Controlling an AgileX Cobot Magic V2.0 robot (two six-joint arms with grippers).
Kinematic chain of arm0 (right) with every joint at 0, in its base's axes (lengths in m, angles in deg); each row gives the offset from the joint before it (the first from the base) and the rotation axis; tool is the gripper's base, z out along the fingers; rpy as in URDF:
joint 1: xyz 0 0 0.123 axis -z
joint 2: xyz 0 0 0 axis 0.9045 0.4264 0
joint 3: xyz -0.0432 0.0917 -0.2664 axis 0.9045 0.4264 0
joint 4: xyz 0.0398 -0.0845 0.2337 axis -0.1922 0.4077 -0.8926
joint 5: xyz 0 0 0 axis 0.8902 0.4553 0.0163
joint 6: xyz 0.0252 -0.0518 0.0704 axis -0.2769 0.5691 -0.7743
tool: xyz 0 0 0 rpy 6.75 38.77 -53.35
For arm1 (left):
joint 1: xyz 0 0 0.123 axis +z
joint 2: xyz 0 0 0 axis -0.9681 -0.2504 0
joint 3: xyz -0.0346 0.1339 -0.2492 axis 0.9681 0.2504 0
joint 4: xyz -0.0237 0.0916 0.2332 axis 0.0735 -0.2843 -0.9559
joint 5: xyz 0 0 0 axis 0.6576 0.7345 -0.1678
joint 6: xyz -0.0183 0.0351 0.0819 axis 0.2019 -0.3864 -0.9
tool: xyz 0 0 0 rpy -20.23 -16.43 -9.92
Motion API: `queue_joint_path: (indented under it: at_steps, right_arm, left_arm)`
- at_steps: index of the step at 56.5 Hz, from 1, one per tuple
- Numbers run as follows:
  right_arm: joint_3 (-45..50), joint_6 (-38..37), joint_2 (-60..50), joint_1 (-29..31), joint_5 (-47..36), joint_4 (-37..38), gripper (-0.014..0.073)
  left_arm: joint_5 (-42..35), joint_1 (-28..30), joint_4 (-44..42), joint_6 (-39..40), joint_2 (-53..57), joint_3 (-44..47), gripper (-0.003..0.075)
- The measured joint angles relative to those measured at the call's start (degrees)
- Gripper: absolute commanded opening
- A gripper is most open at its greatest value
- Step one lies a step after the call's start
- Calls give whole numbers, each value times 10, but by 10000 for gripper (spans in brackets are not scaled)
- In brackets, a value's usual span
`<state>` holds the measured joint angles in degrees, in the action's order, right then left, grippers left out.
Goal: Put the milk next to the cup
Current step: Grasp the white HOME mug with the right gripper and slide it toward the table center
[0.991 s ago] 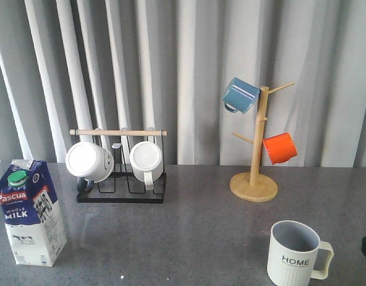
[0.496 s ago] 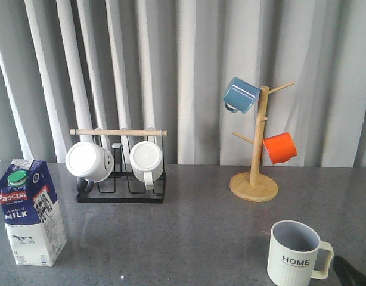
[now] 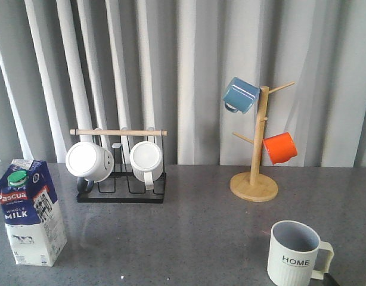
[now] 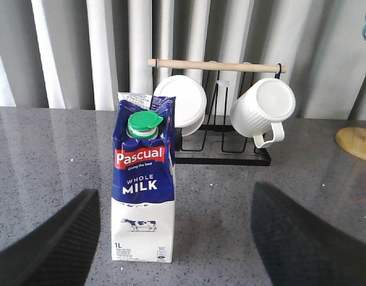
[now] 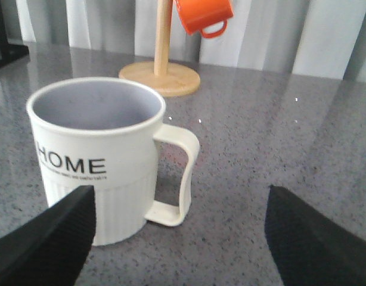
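Note:
The milk [image 3: 29, 211], a white-and-blue carton with a green cap, stands upright at the table's front left. In the left wrist view the milk [image 4: 144, 196] is just ahead of my open left gripper [image 4: 177, 202], nearer one finger [image 4: 46, 244] and untouched. The cup [image 3: 293, 253], cream-white with "HOME" lettering, stands at the front right. In the right wrist view the cup [image 5: 96, 161] is close ahead of my open right gripper [image 5: 178, 199], its handle between the finger lines. Only a dark sliver of the right gripper shows in the front view; the left one does not.
A black wire rack [image 3: 120, 193] with a wooden bar holds two plain white mugs at the back left. A wooden mug tree [image 3: 254, 179] at the back right carries a blue mug [image 3: 239, 95] and an orange mug [image 3: 279, 148]. Grey curtains hang behind the table [image 3: 195, 238].
In the front view the dark part of my right gripper has moved from the right edge down and leftward toward the cup, almost out of view. Milk and cup have not moved.

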<state>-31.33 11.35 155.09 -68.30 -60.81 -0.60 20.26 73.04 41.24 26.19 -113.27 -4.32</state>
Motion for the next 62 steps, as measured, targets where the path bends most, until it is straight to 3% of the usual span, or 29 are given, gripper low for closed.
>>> queue_joint_path:
  at_steps: [12, 49, 58, 62]
  right_arm:
    - [-2, 11, 47, 0, -31, -73, 561]
    - [-77, 20, 142, 0, -50, -79, 556]
    - [-106, 22, 172, 0, -50, -79, 468]
    - [-119, 23, 185, 0, -49, -79, 365]
  left_arm:
    - [0, 0, 0, 0, 0, 0, 499]
    - [0, 0, 0, 0, 0, 0, 499]
    - [0, 0, 0, 0, 0, 0, 499]
    - [0, 0, 0, 0, 0, 0, 499]
